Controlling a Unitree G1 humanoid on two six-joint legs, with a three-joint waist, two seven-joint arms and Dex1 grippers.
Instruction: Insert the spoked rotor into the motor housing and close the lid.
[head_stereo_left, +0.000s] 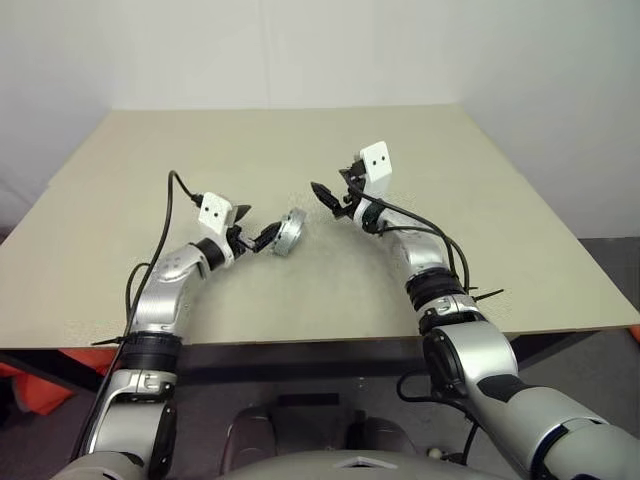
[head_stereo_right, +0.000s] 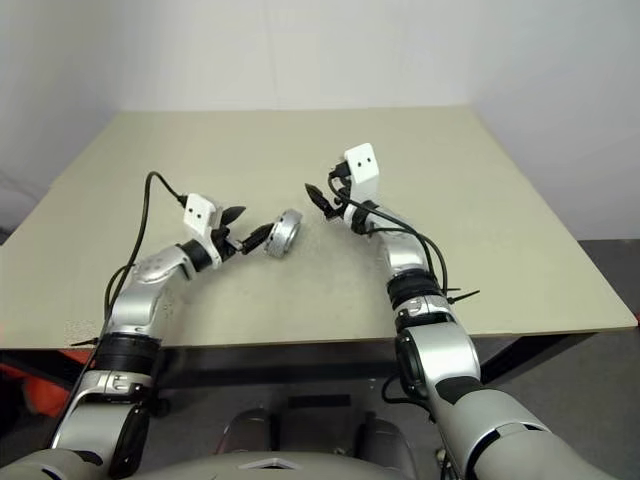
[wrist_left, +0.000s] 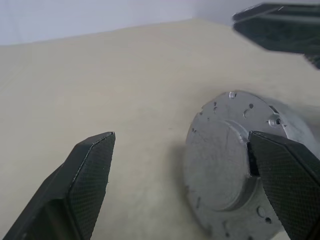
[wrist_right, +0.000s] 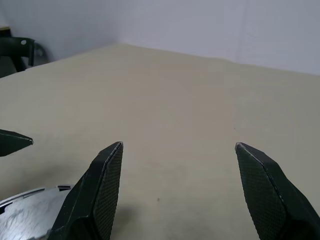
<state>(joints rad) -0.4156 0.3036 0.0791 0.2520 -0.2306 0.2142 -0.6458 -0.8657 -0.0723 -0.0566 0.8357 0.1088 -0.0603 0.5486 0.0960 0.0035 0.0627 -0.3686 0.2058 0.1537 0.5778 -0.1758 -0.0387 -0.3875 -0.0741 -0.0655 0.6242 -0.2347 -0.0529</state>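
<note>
Beige table (head_stereo_left: 480, 230) is carrying the motor housing (head_stereo_left: 289, 232), tilted; left gripper (head_stereo_left: 258, 240) sitting spread beside it, right gripper (head_stereo_left: 330, 196) hovering open.

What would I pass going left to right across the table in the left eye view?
Left gripper with open fingers → round silver motor part standing on edge on the table → right gripper, fingers also open.
</note>
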